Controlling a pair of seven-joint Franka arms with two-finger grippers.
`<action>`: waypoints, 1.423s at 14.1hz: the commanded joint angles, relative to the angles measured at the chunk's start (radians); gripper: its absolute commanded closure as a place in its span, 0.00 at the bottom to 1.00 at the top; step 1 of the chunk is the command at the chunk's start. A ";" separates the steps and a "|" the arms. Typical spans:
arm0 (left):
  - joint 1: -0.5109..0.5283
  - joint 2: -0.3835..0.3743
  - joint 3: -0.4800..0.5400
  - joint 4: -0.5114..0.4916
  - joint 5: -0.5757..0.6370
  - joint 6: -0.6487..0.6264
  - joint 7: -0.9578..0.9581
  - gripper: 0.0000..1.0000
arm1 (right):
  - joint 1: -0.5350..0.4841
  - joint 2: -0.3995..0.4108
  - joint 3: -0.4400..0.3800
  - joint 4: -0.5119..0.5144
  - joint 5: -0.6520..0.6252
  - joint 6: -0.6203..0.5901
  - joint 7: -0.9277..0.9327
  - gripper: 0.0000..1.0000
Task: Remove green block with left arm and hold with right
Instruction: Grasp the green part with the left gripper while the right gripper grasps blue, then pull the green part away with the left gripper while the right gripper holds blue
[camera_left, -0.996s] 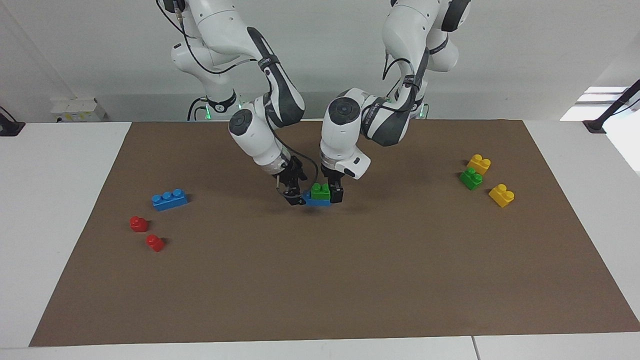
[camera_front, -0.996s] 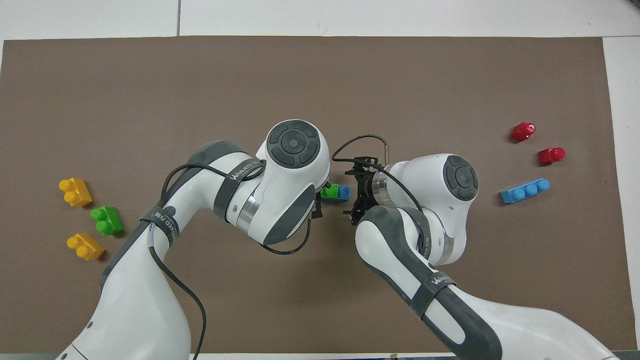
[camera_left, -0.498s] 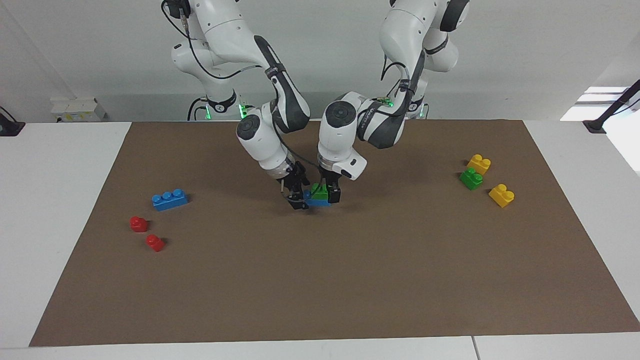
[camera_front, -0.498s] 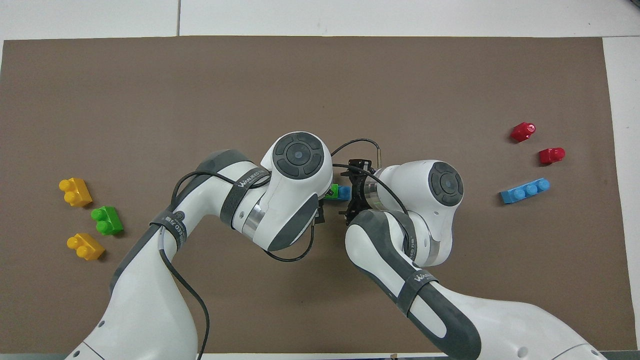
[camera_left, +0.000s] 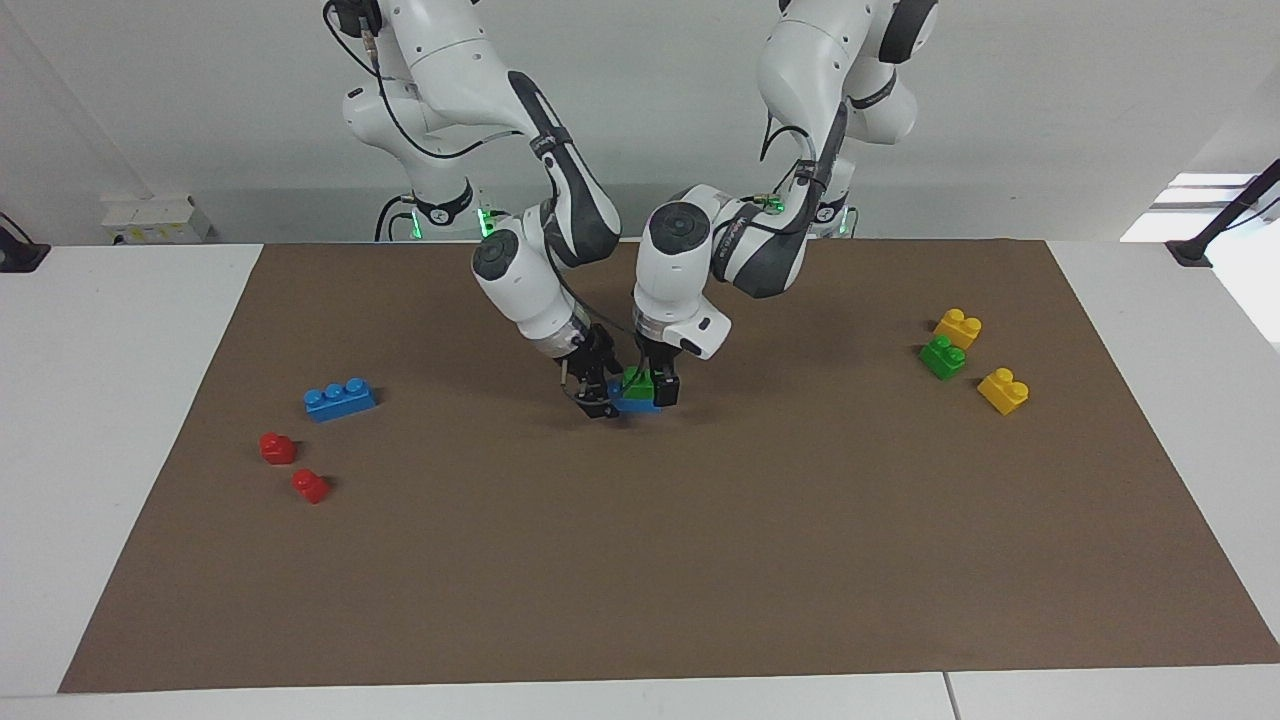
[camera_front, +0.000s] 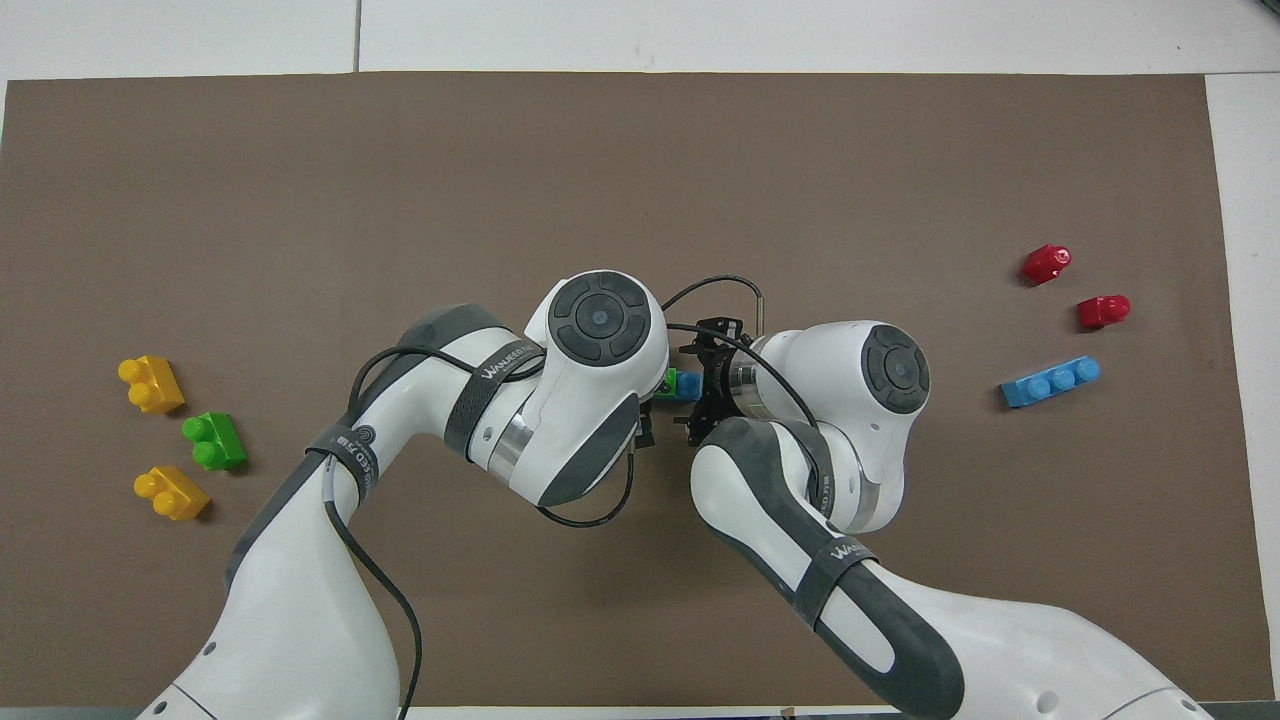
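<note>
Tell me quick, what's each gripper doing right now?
Left gripper: open, at the green block.
Right gripper: at the blue brick, open or closed cannot be told.
</note>
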 joint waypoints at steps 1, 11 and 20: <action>-0.018 -0.009 0.015 -0.019 0.020 0.024 -0.027 0.00 | 0.008 0.003 -0.002 -0.004 0.030 0.028 -0.012 0.10; -0.018 -0.009 0.015 -0.025 0.020 0.044 -0.035 0.00 | 0.008 0.011 -0.002 0.000 0.082 0.067 -0.012 0.49; -0.024 -0.009 0.016 -0.036 0.022 0.082 -0.063 0.00 | 0.010 0.011 -0.002 0.000 0.082 0.073 -0.065 1.00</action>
